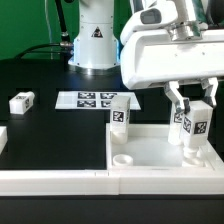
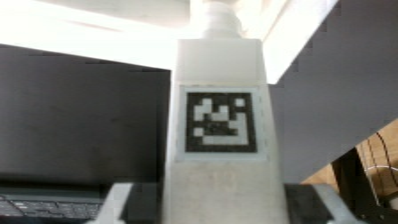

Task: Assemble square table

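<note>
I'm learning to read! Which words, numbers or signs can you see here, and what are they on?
No readable words or numbers anywhere.
Short white block leg held in the gripper: black-and-white square tag, no letters.
Second white leg upright on the large white square tabletop: similar tag.
Third white leg lying apart: tag too small.
Thin white marker board: pattern tags only.
White robot base: dark triangle sign, too small to read.

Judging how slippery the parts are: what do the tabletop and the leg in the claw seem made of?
Tabletop: probably moulded white plastic, smooth matte; even colour, moulded round socket. Held leg: seemingly the same plastic; a printed black-and-white tag on its face.
</note>
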